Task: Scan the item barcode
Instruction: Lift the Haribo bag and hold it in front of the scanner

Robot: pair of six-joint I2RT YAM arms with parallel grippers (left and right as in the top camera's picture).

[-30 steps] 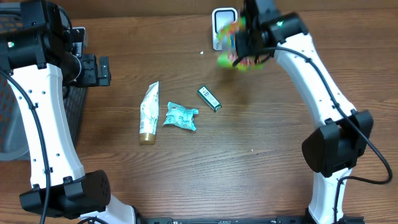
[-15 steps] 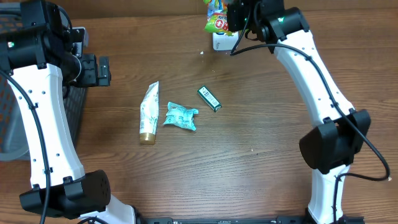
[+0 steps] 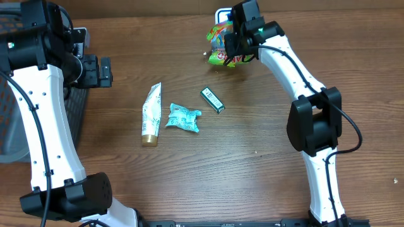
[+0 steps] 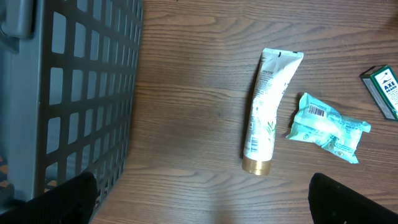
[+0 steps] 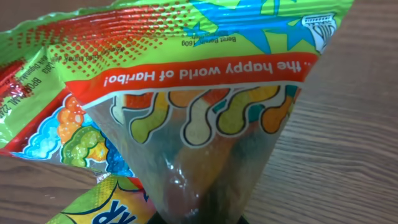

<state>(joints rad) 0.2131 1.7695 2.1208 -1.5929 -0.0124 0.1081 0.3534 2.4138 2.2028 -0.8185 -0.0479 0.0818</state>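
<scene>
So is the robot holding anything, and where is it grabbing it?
Yes. The right claw is shut on the gummy candy bag, pinching its see-through part. The left claw is open and holds nothing.

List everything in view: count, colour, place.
candy bag: one, green and red, near the table's far edge, held by the right gripper
scanner: one, white, far edge, behind the bag
tube: one, white with gold cap, left of centre
packet: one, teal, beside the tube
box: one, small, green, right of the packet
basket: one, grey, left edge
table: one, brown wood
left gripper: one, black, open, by the basket
right gripper: one, black, shut on the candy bag
</scene>
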